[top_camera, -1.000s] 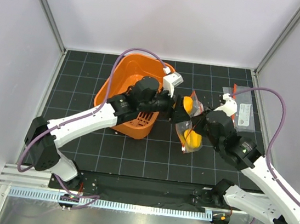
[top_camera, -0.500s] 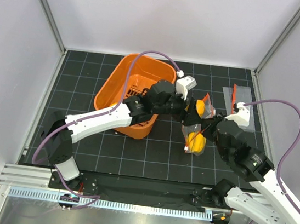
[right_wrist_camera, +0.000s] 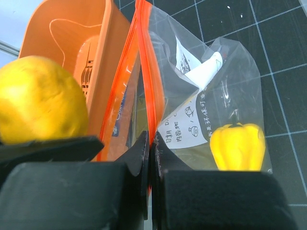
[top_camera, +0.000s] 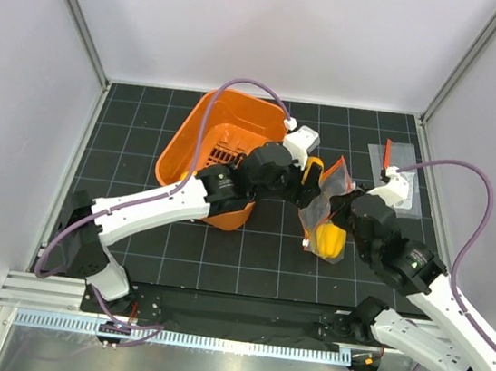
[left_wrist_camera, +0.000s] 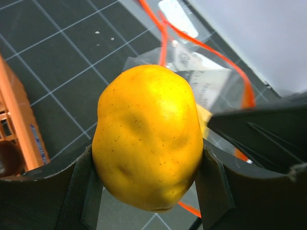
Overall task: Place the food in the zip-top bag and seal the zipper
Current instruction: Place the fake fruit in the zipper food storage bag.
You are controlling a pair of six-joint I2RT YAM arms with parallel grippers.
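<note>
My left gripper (top_camera: 311, 177) is shut on a yellow lemon-like toy food (left_wrist_camera: 148, 136), holding it just above the open mouth of the zip-top bag (top_camera: 332, 206). My right gripper (right_wrist_camera: 151, 143) is shut on the bag's red-orange zipper strip (right_wrist_camera: 146, 72) and holds that edge up. A yellow toy pepper (right_wrist_camera: 237, 146) lies inside the bag, also seen from above (top_camera: 326, 239). The yellow food also shows at the left of the right wrist view (right_wrist_camera: 41, 105). The zipper's slider is not visible.
An orange basket (top_camera: 202, 134) stands left of the bag, close behind the left gripper; something dark brown (left_wrist_camera: 7, 160) lies inside it. A narrower clear pouch with a white label (top_camera: 401, 180) lies at the back right.
My left gripper has kept the yellow food at the bag's mouth. My right gripper has shifted right with the bag, which now hangs a little lower and further right.
</note>
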